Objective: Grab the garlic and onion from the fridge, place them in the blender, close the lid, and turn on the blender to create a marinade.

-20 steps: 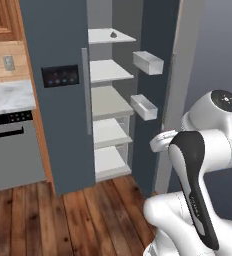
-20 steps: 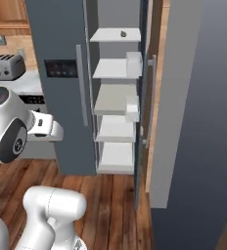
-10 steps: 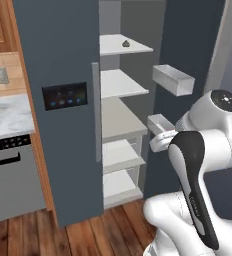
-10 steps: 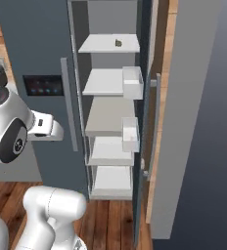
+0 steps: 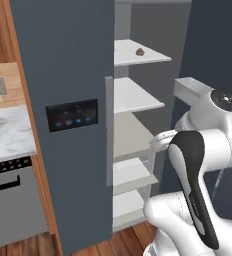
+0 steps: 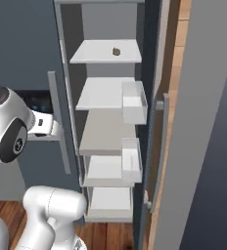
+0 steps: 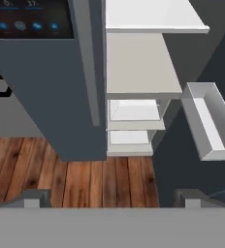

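Garlic point(image 5: 139, 51), I judge, is that small brownish lump alone on the fridge point(image 5: 63, 75)'s top shelf point(image 6: 105, 51); with my gripper point(image 7: 112, 196) wide open and empty, I should rise squarely toward it.

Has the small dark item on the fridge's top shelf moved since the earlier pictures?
No. The small dark item sits at the same spot on the top shelf; only the camera drove closer.
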